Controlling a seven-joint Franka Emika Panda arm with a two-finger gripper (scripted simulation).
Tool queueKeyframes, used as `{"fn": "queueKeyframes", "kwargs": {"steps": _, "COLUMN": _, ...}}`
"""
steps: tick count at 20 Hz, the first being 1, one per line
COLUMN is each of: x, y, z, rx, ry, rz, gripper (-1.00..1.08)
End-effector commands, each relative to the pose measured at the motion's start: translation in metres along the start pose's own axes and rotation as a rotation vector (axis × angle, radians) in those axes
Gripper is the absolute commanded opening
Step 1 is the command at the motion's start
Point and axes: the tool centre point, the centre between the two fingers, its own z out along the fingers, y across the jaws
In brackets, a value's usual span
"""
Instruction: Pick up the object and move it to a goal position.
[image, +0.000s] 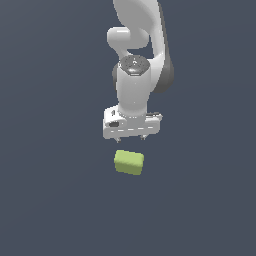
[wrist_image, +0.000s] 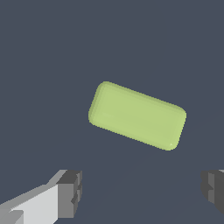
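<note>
Gripper (image: 131, 136) released, jaws spread wide, hovering above the block (image: 129, 162) without touching. In the wrist view the block (wrist_image: 137, 115) sits off the jaw line, long axis skewed, so centre and rotate first.

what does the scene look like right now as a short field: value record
object: yellow-green block, rounded edges, lying flat on the dark surface
gripper: white gripper, open, fingers spread wider than the block
contact: none, the block lies free, clear of both fingertips
block orientation: tilted relative to the finger line in the wrist view
task stage: block not yet grasped
</note>
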Motion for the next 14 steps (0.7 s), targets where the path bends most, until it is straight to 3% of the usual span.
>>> {"fn": "queueKeyframes", "kwargs": {"steps": 1, "x": 0.002, "y": 0.0, "z": 0.001, "rx": 0.0, "ry": -0.002, "rz": -0.045, "gripper": 1.0}}
{"fn": "queueKeyframes", "kwargs": {"steps": 14, "x": 0.014, "y": 0.002, "z": 0.012, "rx": 0.003, "ry": -0.015, "rz": -0.377, "gripper": 1.0}}
